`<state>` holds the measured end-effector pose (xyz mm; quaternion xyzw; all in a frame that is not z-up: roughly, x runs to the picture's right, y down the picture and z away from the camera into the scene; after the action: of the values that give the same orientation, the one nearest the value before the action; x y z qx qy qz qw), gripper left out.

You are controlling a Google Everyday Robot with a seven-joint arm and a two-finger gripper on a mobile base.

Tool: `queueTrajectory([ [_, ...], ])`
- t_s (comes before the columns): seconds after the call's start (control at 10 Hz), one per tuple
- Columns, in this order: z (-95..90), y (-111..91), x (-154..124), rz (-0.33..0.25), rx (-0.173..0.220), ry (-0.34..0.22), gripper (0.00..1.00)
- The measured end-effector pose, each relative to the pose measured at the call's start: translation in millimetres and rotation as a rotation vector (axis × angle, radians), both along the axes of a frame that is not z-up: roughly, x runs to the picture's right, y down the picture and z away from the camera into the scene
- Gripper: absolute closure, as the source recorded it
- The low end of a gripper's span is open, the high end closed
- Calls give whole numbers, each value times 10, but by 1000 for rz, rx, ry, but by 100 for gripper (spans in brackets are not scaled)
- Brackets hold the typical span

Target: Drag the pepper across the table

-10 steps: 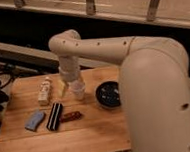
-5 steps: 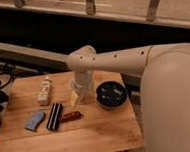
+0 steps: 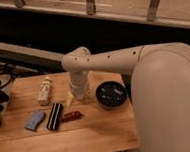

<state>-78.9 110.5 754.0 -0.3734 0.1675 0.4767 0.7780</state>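
Above the table (image 3: 93, 136), just behind the pepper (image 3: 71, 115), the bent arm (image 3: 112, 61) points its pincer (image 3: 77, 95) downward, spread wide.

Dark wall (image 3: 84, 31), railing posts (image 3: 90, 1) above (dim, warm light)

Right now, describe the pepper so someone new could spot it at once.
On the wooden table, look just in front of the tool, which hangs left of the black bowl. The pepper lies beside the black ribbed block, on its right in view: small, glossy, red-brown, shorter than the block.
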Motion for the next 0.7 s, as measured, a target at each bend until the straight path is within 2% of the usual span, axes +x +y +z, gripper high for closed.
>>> queueTrajectory([
  [0.2, -17, 34, -48, -14, 19, -17, 20],
  [0.4, 70, 93, -324, -51, 41, -60, 20],
  [0.6, 124, 107, -638, -100, 63, -132, 20],
  [0.7, 142, 82, -677, -107, 80, -144, 20],
])
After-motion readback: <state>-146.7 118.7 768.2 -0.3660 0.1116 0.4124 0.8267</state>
